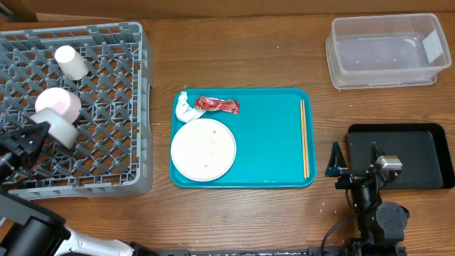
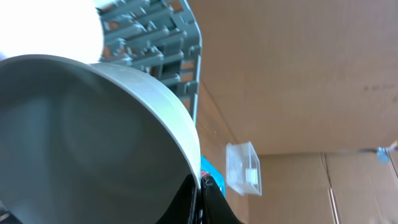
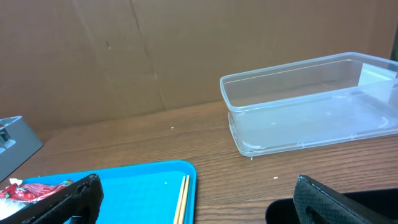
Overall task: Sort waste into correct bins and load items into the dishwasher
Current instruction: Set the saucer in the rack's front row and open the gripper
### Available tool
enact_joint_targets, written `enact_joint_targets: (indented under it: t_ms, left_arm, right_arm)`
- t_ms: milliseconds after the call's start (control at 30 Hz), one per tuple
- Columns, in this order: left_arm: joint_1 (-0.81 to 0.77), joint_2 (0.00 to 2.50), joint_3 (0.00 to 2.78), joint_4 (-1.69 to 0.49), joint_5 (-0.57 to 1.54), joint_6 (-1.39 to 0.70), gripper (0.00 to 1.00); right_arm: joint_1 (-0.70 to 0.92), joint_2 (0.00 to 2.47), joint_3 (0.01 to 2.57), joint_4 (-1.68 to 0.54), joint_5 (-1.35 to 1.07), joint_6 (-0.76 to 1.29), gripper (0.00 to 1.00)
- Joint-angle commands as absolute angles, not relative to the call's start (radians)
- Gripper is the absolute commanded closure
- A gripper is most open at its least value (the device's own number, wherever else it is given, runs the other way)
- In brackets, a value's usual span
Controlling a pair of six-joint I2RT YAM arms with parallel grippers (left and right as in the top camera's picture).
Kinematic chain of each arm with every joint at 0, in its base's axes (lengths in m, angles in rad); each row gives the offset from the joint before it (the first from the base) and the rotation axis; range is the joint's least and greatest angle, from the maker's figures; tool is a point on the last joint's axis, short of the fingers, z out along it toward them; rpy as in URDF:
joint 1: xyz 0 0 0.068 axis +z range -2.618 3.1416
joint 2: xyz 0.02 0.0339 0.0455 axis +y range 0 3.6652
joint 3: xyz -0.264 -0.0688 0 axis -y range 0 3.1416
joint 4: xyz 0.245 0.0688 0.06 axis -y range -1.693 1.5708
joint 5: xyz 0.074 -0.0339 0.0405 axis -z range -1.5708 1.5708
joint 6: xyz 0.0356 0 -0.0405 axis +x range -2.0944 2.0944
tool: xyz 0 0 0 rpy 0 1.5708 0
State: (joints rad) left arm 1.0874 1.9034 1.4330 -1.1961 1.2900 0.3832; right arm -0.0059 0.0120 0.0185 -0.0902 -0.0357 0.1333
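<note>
My left gripper [image 1: 32, 139] is shut on the rim of a white bowl [image 1: 62, 129] and holds it over the grey dish rack [image 1: 135, 107]. In the left wrist view the bowl [image 2: 93, 143] fills the lower left of the frame, with the jaws [image 2: 200, 190] pinching its rim. A white cup [image 1: 70, 62] and a pink bowl [image 1: 58, 103] sit in the rack. The teal tray [image 1: 270, 135] carries a white plate [image 1: 203, 148], a crumpled napkin [image 1: 186, 108], a red wrapper [image 1: 217, 105] and chopsticks [image 1: 304, 136]. My right gripper [image 1: 340, 165] is open and empty, right of the tray; its fingers [image 3: 198, 186] are right of the chopsticks [image 3: 182, 199].
A clear plastic bin [image 1: 387, 51] stands at the back right and shows in the right wrist view [image 3: 311, 102]. A black bin [image 1: 419, 153] sits at the right, beside the right arm. Bare wooden table lies between the tray and the bins.
</note>
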Motion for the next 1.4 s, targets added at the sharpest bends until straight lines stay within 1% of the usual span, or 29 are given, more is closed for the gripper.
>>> enact_joint_targets:
  t_ms: [0,100,167,267,300,433,500,533,567,600,633,667,700,867,1000,1067,1100,1133,1200,1233,1267,1367]
  left_arm:
    - [1.123,1.909,1.43,-1.192,1.236,0.36,0.95]
    - [1.132,1.909,1.43,-1.192,1.207,0.365,0.94]
    - [1.132,1.909,1.43,-1.192,1.195,0.368,0.92]
    - [1.131,1.909,1.43,-1.162,1.173,0.353,0.8]
    - [1.134,1.909,1.431,-1.144,1.148,0.328,0.79]
    - [1.162,1.909,1.441,-1.105,0.942,0.192,0.78]
    - [1.18,1.909,1.447,-1.103,0.86,0.178,0.77]
    - [1.188,1.909,1.449,-1.103,0.83,0.177,0.75]
    - [1.195,1.909,1.45,-1.102,0.812,0.174,0.66]
    - [1.203,1.909,1.451,-1.101,0.801,0.167,0.53]
    - [1.209,1.909,1.453,-1.098,0.791,0.149,0.34]
    - [1.214,1.909,1.457,-1.097,0.776,0.119,0.08]
    - [1.219,1.909,1.464,-1.095,0.761,0.086,0.0]
    - [1.244,1.909,1.583,-1.155,0.748,-0.004,0.0]
    - [1.251,1.909,1.774,-1.262,0.746,-0.007,0.0]
    - [1.25,1.909,1.886,-1.316,0.731,-0.008,0.09]
    - [1.248,1.909,1.94,-1.344,0.72,-0.007,0.21]
    - [1.244,1.909,2.0,-1.374,0.701,-0.008,0.35]
    - [1.232,1.909,2.088,-1.416,0.676,-0.009,0.79]
    - [1.224,1.908,2.123,-1.429,0.676,-0.02,0.93]
    - [1.213,1.908,2.149,-1.437,0.677,-0.039,0.96]
    - [1.158,1.908,2.179,-1.444,0.718,-0.139,0.96]
  right_arm:
    - [-0.007,0.003,0.008,-0.084,-0.024,0.13,0.0]
    - [-0.007,0.003,0.008,-0.084,-0.024,0.13,0.0]
    - [-0.007,0.003,0.008,-0.084,-0.024,0.13,0.0]
    - [-0.007,0.003,0.008,-0.084,-0.024,0.13,0.0]
    - [-0.007,0.003,0.008,-0.084,-0.023,0.13,0.0]
    - [-0.007,0.003,0.008,-0.084,-0.023,0.13,0.0]
    - [-0.007,0.003,0.008,-0.084,-0.024,0.13,0.0]
    - [-0.007,0.003,0.008,-0.084,-0.024,0.13,0.0]
    - [-0.007,0.003,0.008,-0.084,-0.024,0.13,0.01]
    - [-0.007,0.003,0.008,-0.084,-0.024,0.13,0.0]
    - [-0.007,0.003,0.008,-0.084,-0.024,0.13,0.0]
    - [-0.007,0.003,0.008,-0.084,-0.024,0.13,0.0]
    - [-0.007,0.003,0.008,-0.084,-0.024,0.13,0.0]
    - [-0.007,0.003,0.008,-0.084,-0.024,0.13,0.0]
    - [-0.007,0.003,0.008,-0.084,-0.024,0.13,0.0]
    - [-0.007,0.003,0.008,-0.084,-0.024,0.13,0.0]
    - [-0.007,0.003,0.008,-0.084,-0.023,0.13,0.0]
    - [-0.007,0.003,0.008,-0.084,-0.023,0.13,0.0]
    - [-0.007,0.003,0.008,-0.084,-0.024,0.13,0.0]
    - [-0.007,0.003,0.008,-0.084,-0.023,0.13,0.0]
    - [-0.007,0.003,0.008,-0.084,-0.024,0.13,0.0]
    - [-0.007,0.003,0.008,-0.084,-0.023,0.13,0.01]
